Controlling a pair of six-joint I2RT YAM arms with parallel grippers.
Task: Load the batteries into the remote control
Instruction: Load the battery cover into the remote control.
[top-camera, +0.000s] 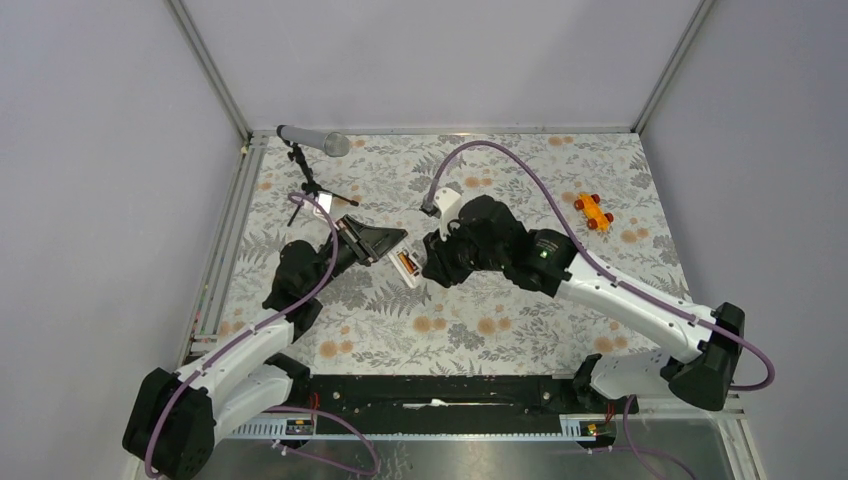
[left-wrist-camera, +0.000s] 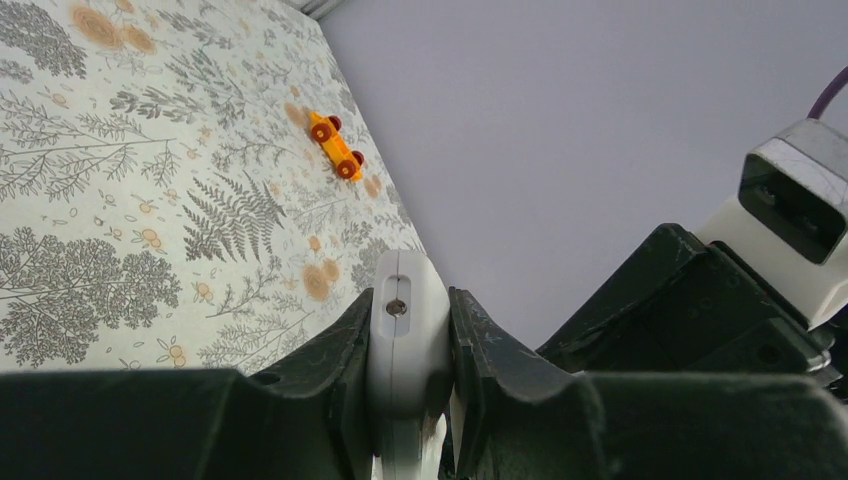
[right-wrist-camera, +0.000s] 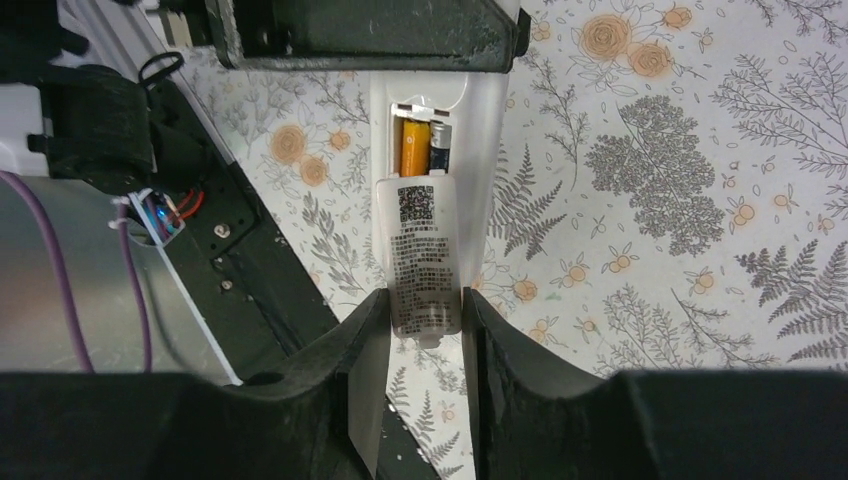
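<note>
two batteries (right-wrist-camera: 413, 148) side by side in the open compartment of the remote control (right-wrist-camera: 482, 150), one coppery orange along its length, the other with a dark end and a pale band. half over that compartment, a white battery cover (right-wrist-camera: 424, 250) printed with a qr code and, beneath it, a block of small grey lines too fine to read; brand not legible on remote, cover or batteries. pinched at the cover's near end by the right gripper (right-wrist-camera: 425, 298), jaws set at the cover's width, pads (right-wrist-camera: 480, 330) pressed on both long edges. clenched on the far end of the remote's white body, the left gripper (left-wrist-camera: 410, 305), jaws tight against it, dark fingers (left-wrist-camera: 335, 350) flat on either side, a small screw visible in the rounded end face between them. from above, remote a little left of the scene's middle, spanning the gap between the two grippers, left gripper on its far-left end, right gripper just to its right. underneath, a table cover (top-camera: 500, 330) with grey ferns and orange flowers. at the far left, well apart from the remote, a grey microphone (top-camera: 315, 142) tilted on a black tripod (top-camera: 312, 190). at the far right, also well apart, an orange toy car (top-camera: 594, 211) with red wheels on the flowered print.
</note>
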